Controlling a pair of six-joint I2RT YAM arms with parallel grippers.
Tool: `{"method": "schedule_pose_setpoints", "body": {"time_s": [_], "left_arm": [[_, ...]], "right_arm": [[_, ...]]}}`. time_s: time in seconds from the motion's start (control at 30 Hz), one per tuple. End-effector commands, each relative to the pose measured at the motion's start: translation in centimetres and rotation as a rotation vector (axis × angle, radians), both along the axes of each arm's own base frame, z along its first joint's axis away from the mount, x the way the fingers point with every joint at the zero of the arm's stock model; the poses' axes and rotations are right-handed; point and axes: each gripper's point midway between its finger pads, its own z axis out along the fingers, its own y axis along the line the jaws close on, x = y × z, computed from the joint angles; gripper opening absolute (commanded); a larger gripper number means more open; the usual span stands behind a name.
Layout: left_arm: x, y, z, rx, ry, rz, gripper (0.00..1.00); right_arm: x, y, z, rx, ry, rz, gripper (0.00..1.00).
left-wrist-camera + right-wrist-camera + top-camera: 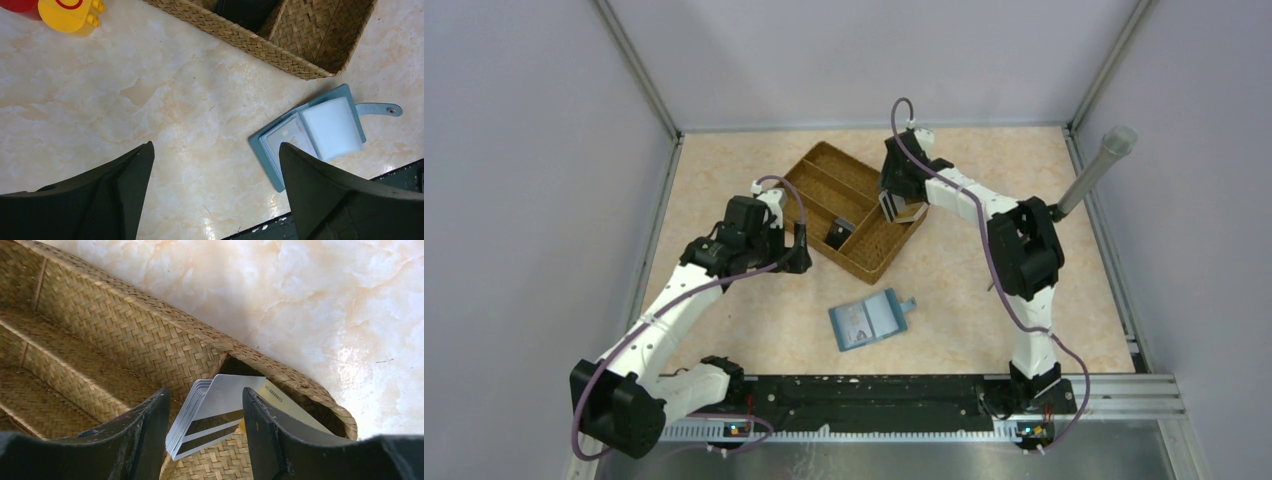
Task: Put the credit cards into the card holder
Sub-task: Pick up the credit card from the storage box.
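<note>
The teal-blue card holder (869, 320) lies open on the table in front of the brown woven tray (819, 165). In the left wrist view the card holder (320, 127) shows pale slotted panels, its tab to the right, and a grey card (287, 137) in its left side. A stack of several grey-white credit cards (215, 415) and a tan card (295, 407) lean in the tray's right corner. My right gripper (205, 392) is open, with its fingers either side of the stack. My left gripper (216, 150) is open and empty above bare table, left of the card holder.
A black object (837, 235) sits in a middle tray compartment. Red and yellow round pieces (65, 7) lie left of the tray. A grey cylinder (1094, 170) leans at the right wall. The black base rail (874, 395) runs along the near edge.
</note>
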Motion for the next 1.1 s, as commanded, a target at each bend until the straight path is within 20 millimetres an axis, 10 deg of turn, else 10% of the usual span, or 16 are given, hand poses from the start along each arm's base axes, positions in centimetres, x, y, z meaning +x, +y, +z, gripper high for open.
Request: {"method": "schedule_pose_setpoints", "body": {"time_s": [0.0, 1.07], "left_arm": [[0.2, -0.1, 0.0, -0.004, -0.014, -0.017, 0.99], [0.2, -0.2, -0.1, -0.007, -0.01, -0.021, 0.99]], "right_arm": [[0.7, 0.9, -0.6, 0.041, 0.013, 0.008, 0.54], [1.2, 1.1, 6.0, 0.108, -0.117, 0.008, 0.32]]}}
